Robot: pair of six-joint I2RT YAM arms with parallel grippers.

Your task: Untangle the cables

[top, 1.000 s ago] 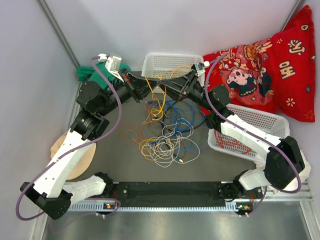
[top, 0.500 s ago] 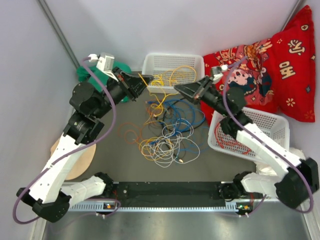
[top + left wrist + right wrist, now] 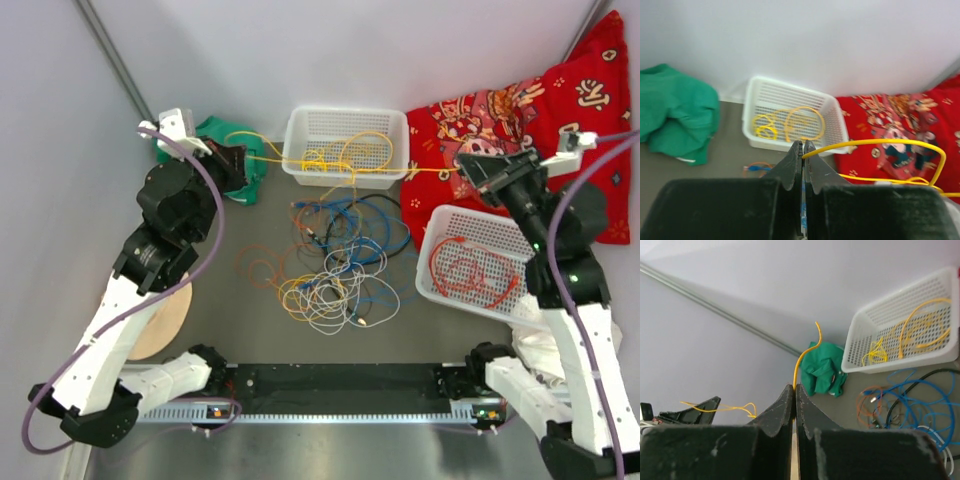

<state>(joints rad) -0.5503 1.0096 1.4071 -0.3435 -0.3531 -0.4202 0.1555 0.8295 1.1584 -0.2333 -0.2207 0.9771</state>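
A yellow cable (image 3: 425, 172) is stretched taut between my two grippers, across the far white basket (image 3: 300, 125), which holds other yellow cables. My left gripper (image 3: 242, 158) is shut on one end, seen in the left wrist view (image 3: 803, 145) with the cable (image 3: 875, 143) leaving to the right. My right gripper (image 3: 463, 161) is shut on the other end, seen in the right wrist view (image 3: 794, 388) with the cable (image 3: 801, 360) rising from the tips. A tangle of blue, orange, yellow, white and black cables (image 3: 335, 262) lies mid-table.
A second white basket (image 3: 440, 285) at the right holds a red-orange cable (image 3: 470, 268). A green cloth (image 3: 232, 140) lies far left. A red cushion (image 3: 540, 125) lies far right. A wooden disc (image 3: 165, 325) lies at the left.
Both grippers have pulled apart, left going left and right going right, drawing the yellow cable out into a taut line over the far basket.
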